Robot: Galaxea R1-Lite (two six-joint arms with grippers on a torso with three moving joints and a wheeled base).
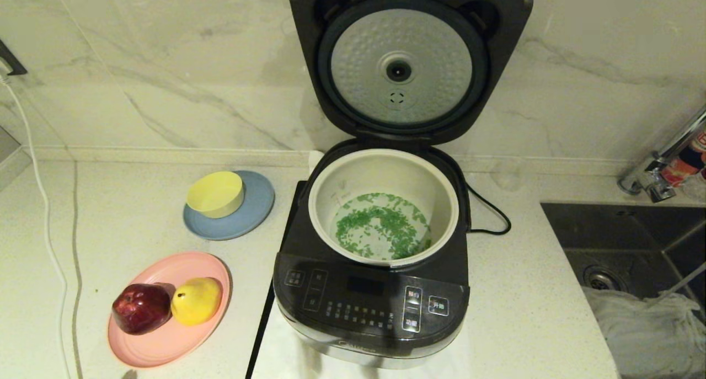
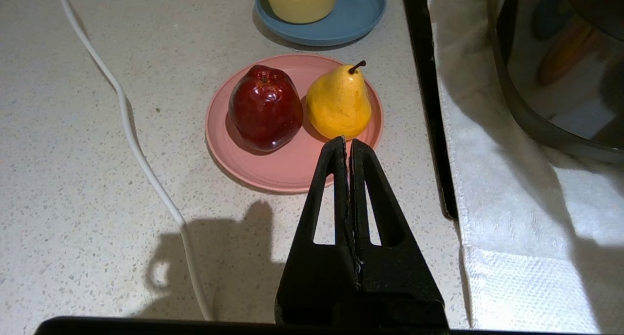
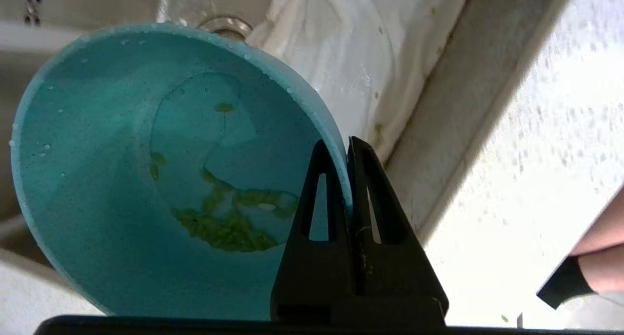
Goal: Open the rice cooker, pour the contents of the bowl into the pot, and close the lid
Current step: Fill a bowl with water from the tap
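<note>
The cooker (image 1: 370,291) stands on the surface (image 1: 132,219) with its lid (image 1: 405,64) swung fully up against the marble wall, the dimpled silver inner plate facing forward. The cream pot (image 1: 383,208) sits inside it, and green bits (image 1: 380,227) lie spread in a loose ring over its bottom with some liquid.

The bowl (image 3: 146,179) appears only in the right wrist view. The right gripper (image 3: 347,147) holds it by the rim, jaws clamped on the bowl's wall, one inside and one outside. The bowl is tilted over the sink (image 3: 97,13), above a white cloth (image 3: 370,57) lying in the basin. A few wet green scraps (image 3: 224,227) cling to its inside, along with droplets.

In the head view the sink (image 1: 623,241) lies to the cooker's right, with the cloth (image 1: 645,318) in it and a tap (image 1: 656,169) behind. A black cord (image 1: 491,213) runs from the cooker's right side.

To the cooker's left, a yellow bowl (image 1: 216,193) rests on a blue plate (image 1: 242,213). Nearer the robot, a pink plate (image 1: 165,335) carries a red apple (image 1: 142,308) and a yellow pear (image 1: 197,300), touching each other. A white cable (image 1: 41,213) trails along the far left.

The left gripper (image 2: 348,141) hangs parked above the surface near the pink plate's (image 2: 292,169) edge, jaws together and empty.
</note>
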